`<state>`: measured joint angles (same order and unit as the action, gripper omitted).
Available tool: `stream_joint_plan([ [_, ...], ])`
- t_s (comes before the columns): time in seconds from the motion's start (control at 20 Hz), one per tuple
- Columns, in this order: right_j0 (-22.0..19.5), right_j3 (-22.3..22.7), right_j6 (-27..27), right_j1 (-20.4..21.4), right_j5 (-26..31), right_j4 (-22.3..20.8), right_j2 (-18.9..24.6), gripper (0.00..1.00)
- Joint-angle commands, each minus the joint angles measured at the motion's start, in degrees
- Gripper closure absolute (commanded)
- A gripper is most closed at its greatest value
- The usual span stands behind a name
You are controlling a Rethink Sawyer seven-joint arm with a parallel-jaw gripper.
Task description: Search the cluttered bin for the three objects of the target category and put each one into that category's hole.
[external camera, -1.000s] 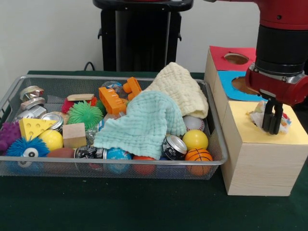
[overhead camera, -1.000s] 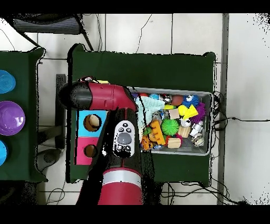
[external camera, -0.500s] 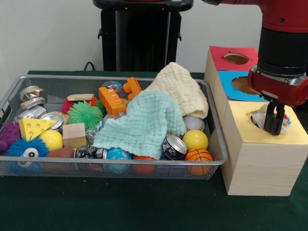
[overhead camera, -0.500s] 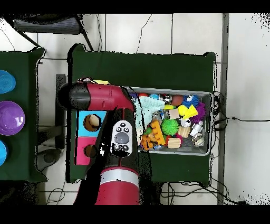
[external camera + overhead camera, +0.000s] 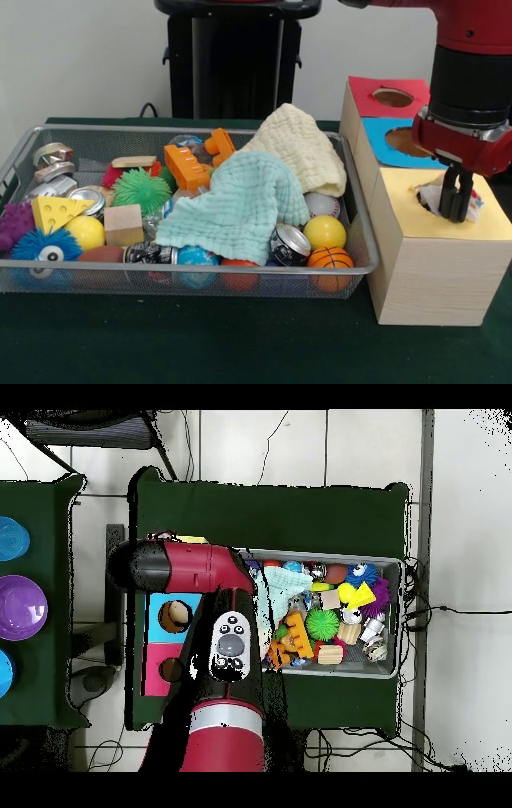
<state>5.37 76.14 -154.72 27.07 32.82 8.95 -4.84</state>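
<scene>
My gripper point(image 5: 454, 214) hangs over the yellow-topped wooden box point(image 5: 408, 220) at the right of the front view. Its two dark fingers stand close together, pinching a crumpled white and coloured wrapper point(image 5: 430, 196) that sits in the yellow hole. Wrapper edges stick out on both sides of the fingers. The wire bin point(image 5: 200, 270) lies to the left, full of toys, balls and cans. From overhead, the red arm point(image 5: 230, 644) covers the yellow box and hides the gripper.
A mint cloth point(image 5: 240, 204) and a cream cloth point(image 5: 300, 152) cover part of the bin. Behind the yellow box are a blue-topped hole point(image 5: 384, 148) and a red-topped hole point(image 5: 368, 100). A yellow ball point(image 5: 324, 232), small basketball point(image 5: 330, 258) and can point(image 5: 290, 244) lie near the bin's right end.
The gripper has hardly moved over the yellow hole, and its fingers have stayed close together. The wrapper shows less above the box top. The bin is unchanged.
</scene>
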Motion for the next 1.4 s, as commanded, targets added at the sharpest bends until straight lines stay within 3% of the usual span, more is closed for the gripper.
stream_joint_plan([
  [0.05, -0.4, 2.4, -1.1, -2.4, 10.7, -1.4, 1.8, 1.00],
  [0.9, -1.3, 0.9, -0.4, -4.9, 8.1, -2.2, 2.1, 1.00],
  [1.4, -3.3, -4.0, 1.4, -12.7, 1.2, -2.4, 4.2, 1.00],
])
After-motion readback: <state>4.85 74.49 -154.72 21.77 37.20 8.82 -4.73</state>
